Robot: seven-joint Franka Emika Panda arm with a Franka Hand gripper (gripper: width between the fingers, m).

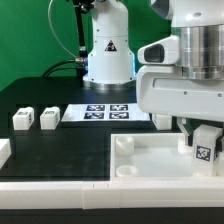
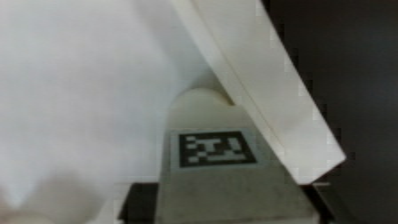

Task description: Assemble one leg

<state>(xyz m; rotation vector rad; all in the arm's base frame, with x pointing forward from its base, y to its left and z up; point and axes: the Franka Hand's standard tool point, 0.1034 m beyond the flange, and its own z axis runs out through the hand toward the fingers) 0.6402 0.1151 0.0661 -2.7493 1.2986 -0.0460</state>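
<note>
My gripper (image 1: 204, 136) is shut on a leg (image 1: 205, 151), a small white block with a black-and-white tag facing the camera. It holds the leg upright at the near right corner of the large white tray-like part (image 1: 150, 160), low over its inside. In the wrist view the leg (image 2: 217, 140) stands between the dark fingers (image 2: 157, 200) of the gripper (image 2: 228, 206), with the tray's wall (image 2: 267, 90) running slantwise right beside it. Whether the leg touches the tray floor cannot be told. Two more legs (image 1: 22, 120) (image 1: 48, 117) lie on the black table at the exterior view's left.
The marker board (image 1: 105, 112) lies in the middle of the table in front of the robot's base (image 1: 108, 55). Another white piece (image 1: 4, 151) shows at the far left edge. A round socket (image 1: 124, 143) sits in the tray's far left corner.
</note>
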